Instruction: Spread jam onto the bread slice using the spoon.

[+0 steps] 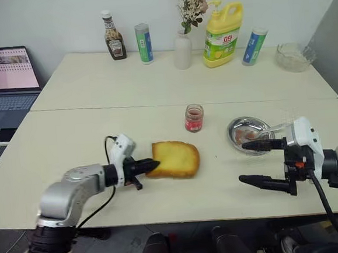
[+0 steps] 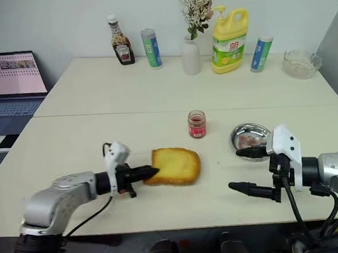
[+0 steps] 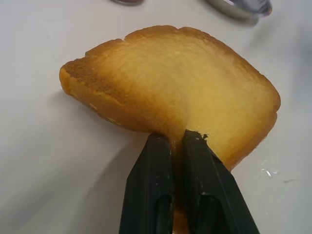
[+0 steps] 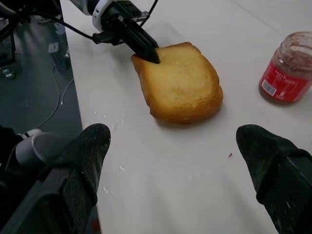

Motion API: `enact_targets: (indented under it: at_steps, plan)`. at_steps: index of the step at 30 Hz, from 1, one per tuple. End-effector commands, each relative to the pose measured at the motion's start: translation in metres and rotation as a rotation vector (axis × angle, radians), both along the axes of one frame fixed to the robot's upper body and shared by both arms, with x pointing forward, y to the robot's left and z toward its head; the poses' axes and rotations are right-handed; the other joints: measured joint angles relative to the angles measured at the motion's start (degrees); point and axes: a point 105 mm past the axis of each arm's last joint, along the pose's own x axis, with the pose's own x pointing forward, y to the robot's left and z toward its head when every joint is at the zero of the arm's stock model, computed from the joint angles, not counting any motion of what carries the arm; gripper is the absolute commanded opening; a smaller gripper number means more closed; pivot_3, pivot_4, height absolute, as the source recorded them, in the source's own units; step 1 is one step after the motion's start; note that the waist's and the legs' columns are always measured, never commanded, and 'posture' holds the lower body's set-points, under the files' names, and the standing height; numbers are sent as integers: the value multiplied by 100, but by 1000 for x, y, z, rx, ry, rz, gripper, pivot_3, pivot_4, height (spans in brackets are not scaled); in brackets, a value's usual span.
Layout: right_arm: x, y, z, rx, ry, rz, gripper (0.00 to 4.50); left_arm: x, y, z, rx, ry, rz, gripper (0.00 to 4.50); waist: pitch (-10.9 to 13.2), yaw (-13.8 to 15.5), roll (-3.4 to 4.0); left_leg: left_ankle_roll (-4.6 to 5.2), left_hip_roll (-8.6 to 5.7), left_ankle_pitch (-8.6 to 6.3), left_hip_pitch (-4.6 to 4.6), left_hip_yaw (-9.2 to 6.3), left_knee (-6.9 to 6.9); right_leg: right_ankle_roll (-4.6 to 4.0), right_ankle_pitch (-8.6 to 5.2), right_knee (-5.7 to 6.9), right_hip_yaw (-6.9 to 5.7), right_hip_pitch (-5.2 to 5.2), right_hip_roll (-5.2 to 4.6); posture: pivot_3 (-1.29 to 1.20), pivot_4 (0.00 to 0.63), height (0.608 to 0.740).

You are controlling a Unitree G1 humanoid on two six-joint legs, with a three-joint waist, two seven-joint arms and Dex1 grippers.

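The bread slice [image 1: 174, 159] lies flat on the table in front of me, golden with a brown crust. My left gripper [image 1: 151, 165] is shut on its left edge, the two black fingers [image 3: 156, 165] pinching the crust. The jam jar [image 1: 194, 118] stands open just behind the bread, red jam showing through the glass. A thin shiny handle [image 1: 273, 129], apparently the spoon, lies across the round steel dish [image 1: 234, 134] to the right. My right gripper [image 1: 242, 163] hovers open at the dish's near side, with nothing between its fingers.
Along the table's back edge stand a ketchup bottle [image 1: 114, 43], two cylindrical cans [image 1: 144, 43] [image 1: 254, 46], a white vase [image 1: 182, 50], a yellow detergent bottle [image 1: 223, 34] and a glass bowl [image 1: 294, 56]. A laptop [image 1: 7, 77] sits off the far left.
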Motion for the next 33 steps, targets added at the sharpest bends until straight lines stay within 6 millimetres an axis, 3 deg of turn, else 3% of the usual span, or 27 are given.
enact_targets:
  at_steps: [1, 12, 21, 25, 30, 33]
  plan:
    - [-5, 1, 5, -28, -44, 30, 4500, 8, -8, 13, 48, -120, -4, 17, 0, -26, 0, 0, 1, 0, 0, -1, -2, 0, 0, 0, 0, -1, 2, 0, 150, 740]
    - [-3, 4, 0, -26, -49, 39, 4500, -1, -12, 5, 88, -101, -30, 17, 0, -87, 0, 0, -1, 0, 1, 1, -3, 2, -2, 0, 2, -1, 1, 0, 150, 740]
    - [-4, 6, -2, -23, -28, 54, 4500, 2, -3, 11, 112, -153, 6, 2976, 0, -88, 0, 0, -1, 0, 1, 0, -3, 5, -3, 0, 1, 0, 1, 0, 150, 740]
    - [-3, 3, -3, -30, -29, 46, 4500, -6, 7, 14, 159, -166, 6, 4317, 0, -89, 0, 0, 0, 0, 2, 1, -5, 5, -3, 0, 2, -1, 1, 0, 150, 740]
    - [3, -3, 3, 3, -75, -16, 4500, -12, 30, 28, 232, -210, -16, 4468, 0, -90, 0, 0, 1, 0, 5, 2, -6, 4, -5, 1, 2, -1, 1, 0, 150, 740]
    - [15, -15, 15, 86, -138, -145, 4500, -9, 23, 69, 138, -341, -90, 4468, 1, -76, -1, 0, 1, 0, 4, 1, -5, 3, -6, 0, 0, -1, 0, 0, 150, 740]
